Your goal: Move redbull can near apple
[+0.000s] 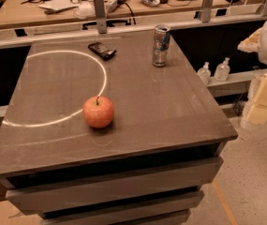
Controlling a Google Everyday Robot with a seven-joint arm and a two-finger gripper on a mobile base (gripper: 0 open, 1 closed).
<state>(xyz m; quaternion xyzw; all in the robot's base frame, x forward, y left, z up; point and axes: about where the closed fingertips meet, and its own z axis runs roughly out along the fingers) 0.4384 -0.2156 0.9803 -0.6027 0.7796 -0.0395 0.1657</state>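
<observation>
Standing at the far edge, the slim silver-blue metal redbull can (161, 45) is well apart from the round red apple (98, 111); the move is all ahead. Our gripper is at the right edge of the view, and it is open.

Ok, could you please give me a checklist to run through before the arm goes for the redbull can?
1. Redbull can standing upright, at the far right of the table: ok.
2. Apple located, towards the front left, with bare table around it: ok.
3. Can already near the apple: not ok, they are well apart.
4. Dark wrapped bar off the straight line from can to apple: ok.
5. Gripper at the can: not ok, it is at the right edge of the view, beyond the table.
6. Gripper ready to grasp: ok, it is open.
</observation>
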